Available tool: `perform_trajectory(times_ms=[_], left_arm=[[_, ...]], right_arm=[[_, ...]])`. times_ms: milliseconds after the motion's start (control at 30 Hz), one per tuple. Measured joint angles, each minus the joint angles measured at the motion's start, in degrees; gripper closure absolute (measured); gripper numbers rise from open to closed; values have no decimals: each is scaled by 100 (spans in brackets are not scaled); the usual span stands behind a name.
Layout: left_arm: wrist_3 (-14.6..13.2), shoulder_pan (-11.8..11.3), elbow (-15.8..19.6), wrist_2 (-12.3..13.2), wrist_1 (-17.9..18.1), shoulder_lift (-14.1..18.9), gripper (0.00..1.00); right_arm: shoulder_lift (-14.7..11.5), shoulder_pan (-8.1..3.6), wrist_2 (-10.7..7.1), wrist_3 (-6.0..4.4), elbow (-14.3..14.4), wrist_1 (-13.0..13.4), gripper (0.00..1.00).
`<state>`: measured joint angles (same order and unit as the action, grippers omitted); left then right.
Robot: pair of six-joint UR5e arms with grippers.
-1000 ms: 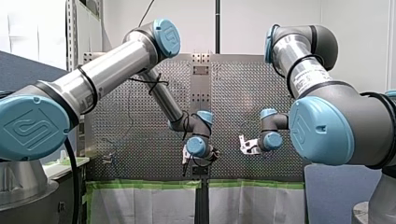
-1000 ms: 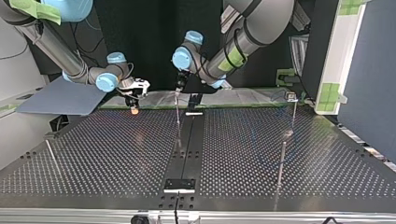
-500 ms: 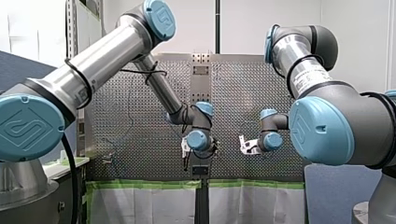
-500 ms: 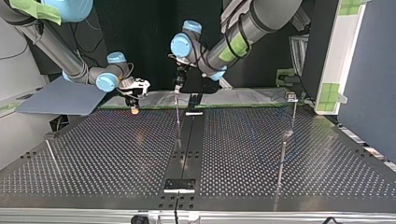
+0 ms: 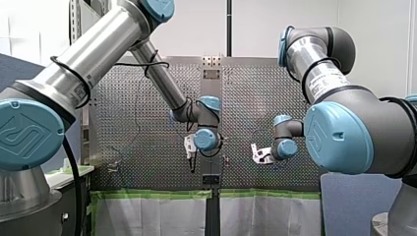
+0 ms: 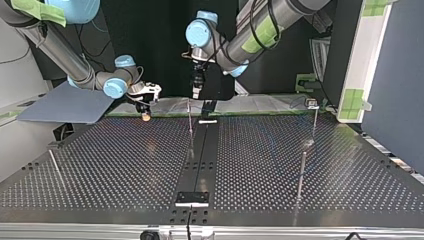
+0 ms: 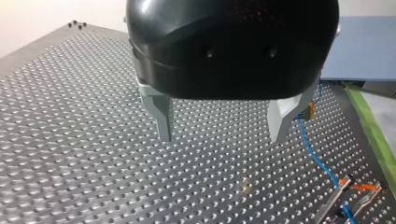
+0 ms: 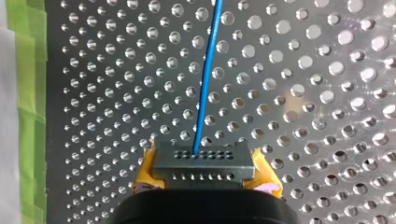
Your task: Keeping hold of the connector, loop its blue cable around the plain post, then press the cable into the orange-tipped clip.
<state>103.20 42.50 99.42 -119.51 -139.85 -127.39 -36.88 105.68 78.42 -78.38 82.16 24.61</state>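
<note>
While right claw (image 8: 205,176) grips grey connector (image 8: 203,161), blue cable (image 8: 208,70) straight fwd, left claw (image 7: 222,137) open.

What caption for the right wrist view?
My right gripper, jaws shut on the connector, its blue cable running ahead across the perforated table.

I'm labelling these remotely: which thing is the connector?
Find my right arm, entering at the top view's left; my right gripper hangs over the perforated table's far edge. The connector is the grey block with rows of small holes clamped between its yellow pads, the only thing the blue cable runs out of.
</note>
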Motion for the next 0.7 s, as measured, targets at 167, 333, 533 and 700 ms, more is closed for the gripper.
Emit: perform_trajectory(times_ms=[167,333,533,700], left_arm=[[41,81,285,-176,11,287,0],[86,140,564,-264,14,564,0],[202,203,870,-284,18,870,0],[269,230,1127,-286,39,1127,0]], right_arm=[[-1,-1,-77,37,24,14,100],[-12,-45,-103,43,67,68,100],[-201,-147,-157,-15,291,328,100],[-474,-260,-55,-254,569,609,100]])
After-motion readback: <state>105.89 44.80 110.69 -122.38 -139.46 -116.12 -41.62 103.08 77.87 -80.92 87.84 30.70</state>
